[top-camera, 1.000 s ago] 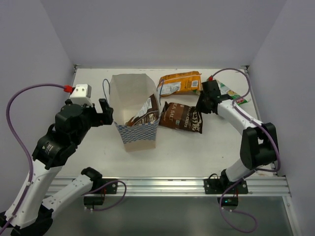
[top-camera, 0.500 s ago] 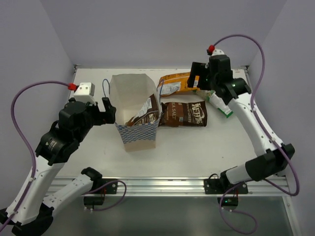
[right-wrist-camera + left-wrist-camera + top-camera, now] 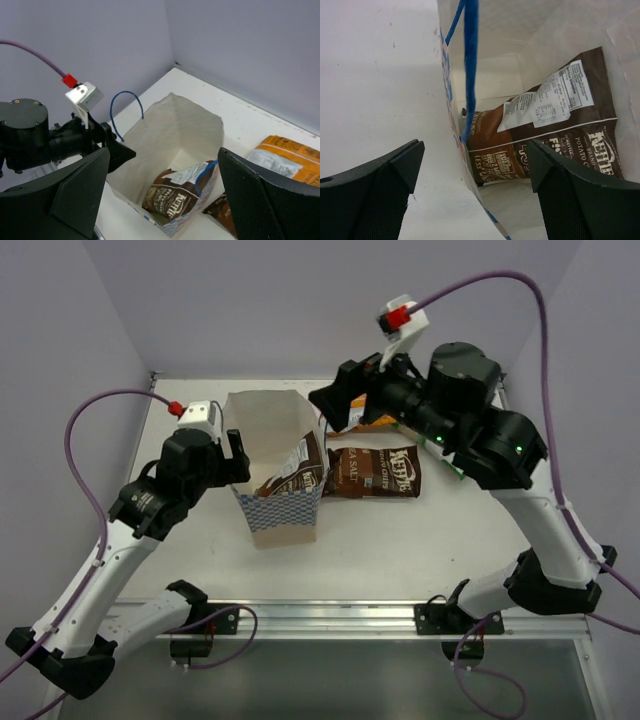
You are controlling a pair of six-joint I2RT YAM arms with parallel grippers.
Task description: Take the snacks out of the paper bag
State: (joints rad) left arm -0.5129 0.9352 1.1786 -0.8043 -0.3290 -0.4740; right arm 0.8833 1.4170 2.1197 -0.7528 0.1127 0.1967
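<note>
Since one brown packet (image 3: 545, 135) leans inside the bag (image 3: 268, 420), both claws attend it. Left claw (image 3: 240, 458), released, straddles the bag's left wall, likely to steady it. Right claw (image 3: 164, 170), released, hangs high to the right of the bag. The orange packet (image 3: 285, 155) and the other brown packet (image 3: 375, 472) lie on the desk (image 3: 400, 540) beside the bag.

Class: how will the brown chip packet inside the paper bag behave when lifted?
Probably light and floppy: the brown packet is thin film slumped inside the paper bag. Dragging it out may tip the tall bag.
</note>
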